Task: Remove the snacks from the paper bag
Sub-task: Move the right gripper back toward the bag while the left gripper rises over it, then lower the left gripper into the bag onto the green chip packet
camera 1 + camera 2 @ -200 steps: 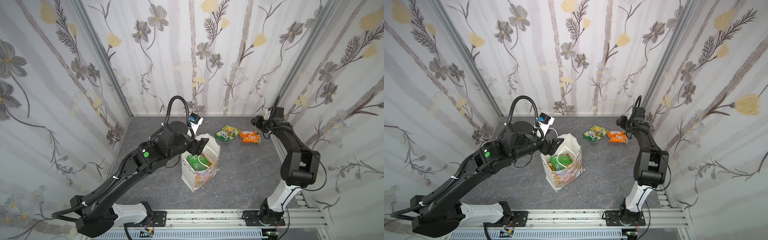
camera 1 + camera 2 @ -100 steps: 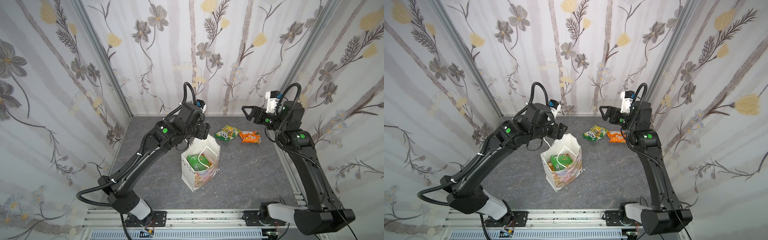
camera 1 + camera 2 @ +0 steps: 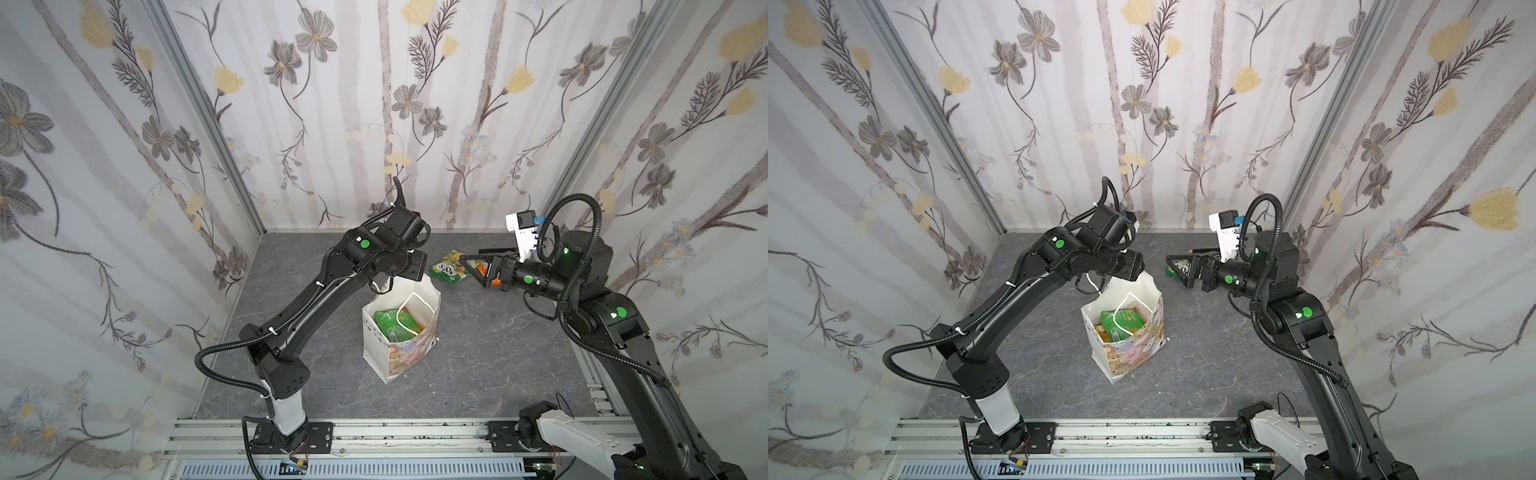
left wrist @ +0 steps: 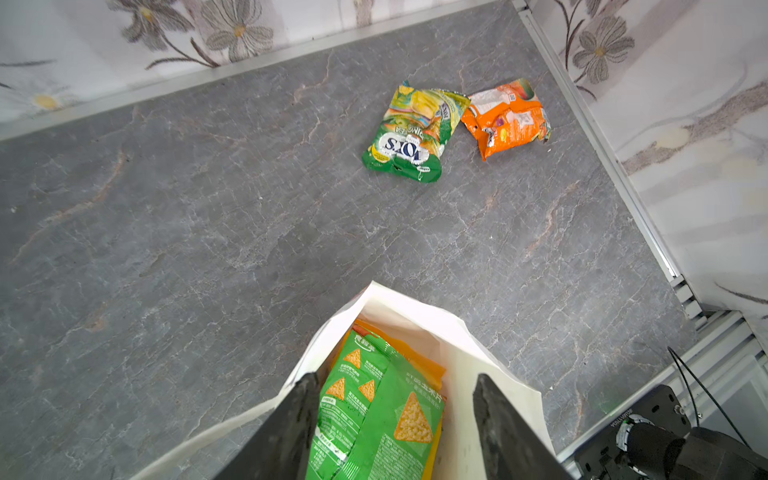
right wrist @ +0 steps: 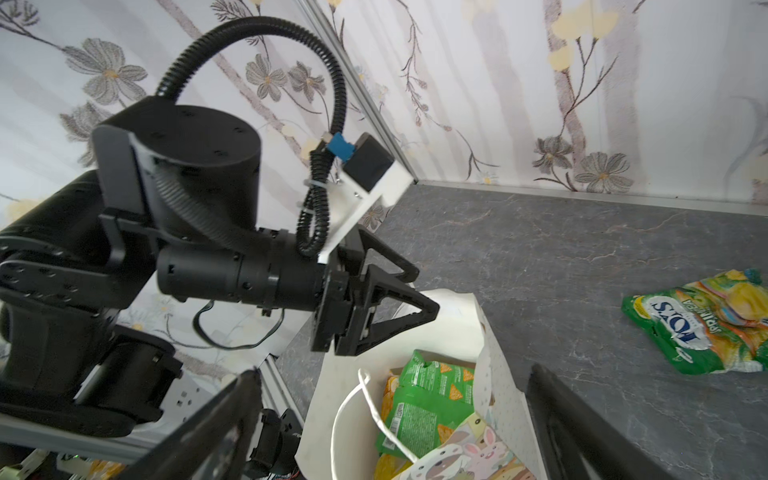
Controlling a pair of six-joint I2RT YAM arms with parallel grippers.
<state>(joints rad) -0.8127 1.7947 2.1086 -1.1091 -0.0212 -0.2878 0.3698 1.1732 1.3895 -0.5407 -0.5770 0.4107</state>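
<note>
Left gripper (image 4: 395, 380) and right gripper (image 5: 392, 372) have swung toward the paper bag (image 3: 411, 353) — both parted, empty — green packet (image 4: 374, 415) inside.

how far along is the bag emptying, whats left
Done: the FOX'S packet and the orange packet lie on the table. In hand: nothing; the left gripper hangs open over the paper bag, the right gripper is open and empty. Left: at least the green packet and an orange-yellow packet beneath it inside the bag.
</note>
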